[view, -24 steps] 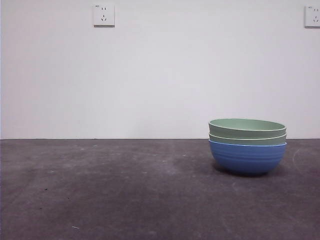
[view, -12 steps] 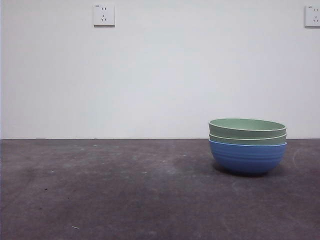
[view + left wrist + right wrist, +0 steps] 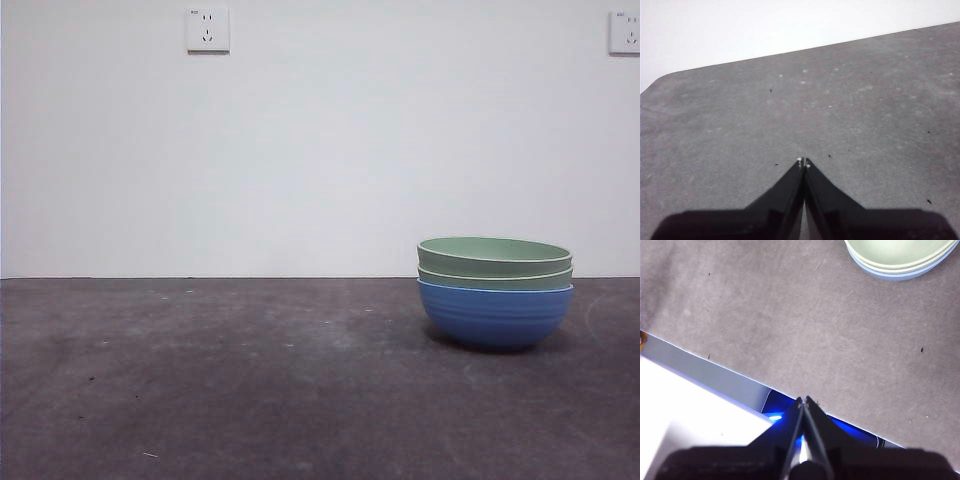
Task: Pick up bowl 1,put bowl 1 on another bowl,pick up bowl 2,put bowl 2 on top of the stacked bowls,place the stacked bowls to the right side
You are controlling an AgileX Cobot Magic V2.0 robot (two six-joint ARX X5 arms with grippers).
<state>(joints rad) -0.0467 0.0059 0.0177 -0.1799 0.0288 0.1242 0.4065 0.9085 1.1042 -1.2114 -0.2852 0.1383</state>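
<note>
Both grippers sit closed and empty, away from the stacked bowls [image 3: 495, 290] on the right part of the table [image 3: 250, 390].

Left gripper [image 3: 803, 162] has its two black jaws pressed tip to tip over bare grey tabletop, holding nothing, with no bowl in its wrist view. Right gripper [image 3: 804, 401] is likewise pinched together with nothing between the jaws; it hangs above the table's near edge, where a blue glow shows below the rim, and the stack appears well apart from it, cut off by the picture's border so only part of the rims is seen. In the front view neither arm shows. The stack stands upright: another bowl [image 3: 495, 318], blue and ribbed, at the bottom, two pale green bowls nested in it, the lower green one showing only its rim band. Two wall sockets [image 3: 208, 30] sit high on the white wall; the right one is cropped.
</note>
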